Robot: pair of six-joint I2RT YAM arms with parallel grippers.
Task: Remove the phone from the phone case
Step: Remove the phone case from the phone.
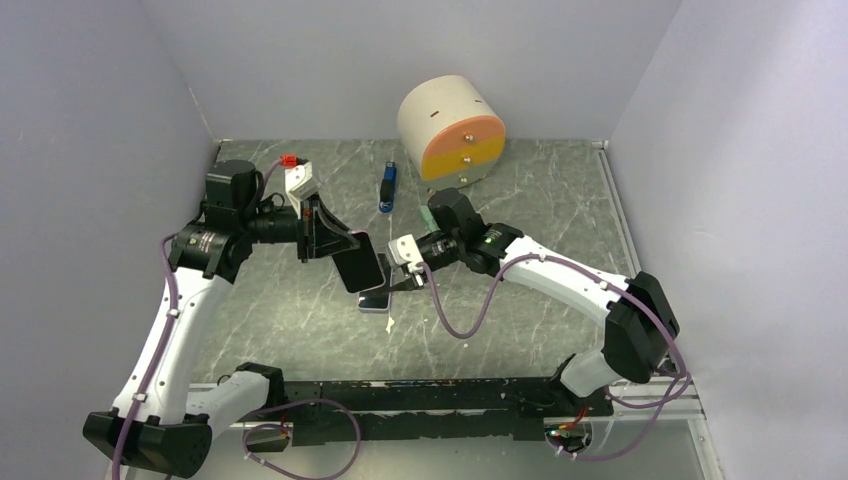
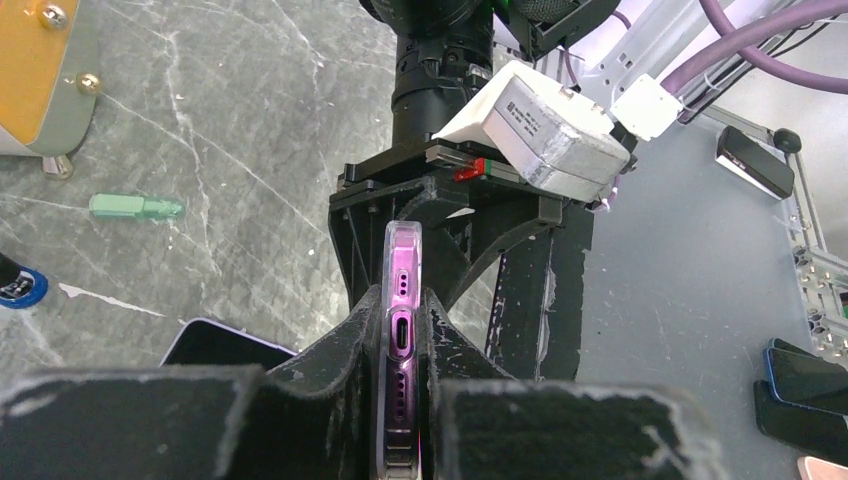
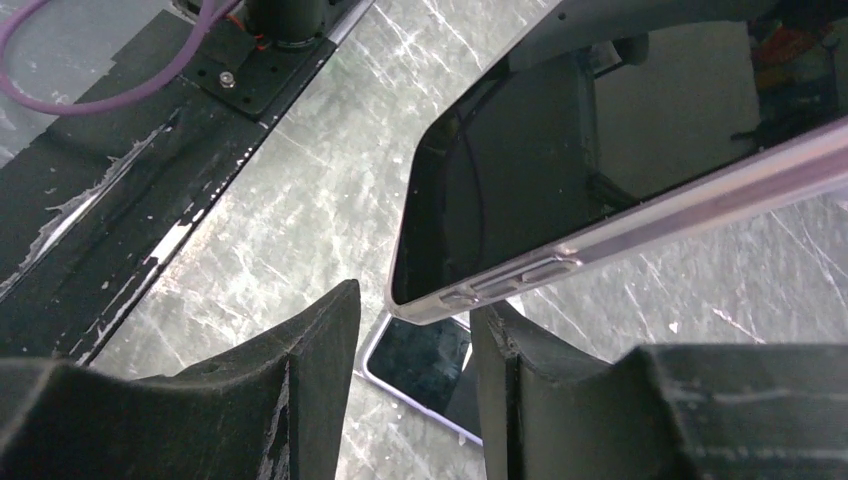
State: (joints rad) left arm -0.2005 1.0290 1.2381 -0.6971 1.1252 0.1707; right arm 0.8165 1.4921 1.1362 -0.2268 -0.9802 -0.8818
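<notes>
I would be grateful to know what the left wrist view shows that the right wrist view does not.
Left wrist only: the charging port of the cased phone, plus a green tool and a drum on the table. Right wrist only: that phone's side buttons and dark screen. Both: the cased phone, held off the table, and a second phone lying flat below it.

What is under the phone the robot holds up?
Another dark, flat phone-like slab lies on the table. The held phone covers part of it, so its far end can be seen only in part.
</notes>
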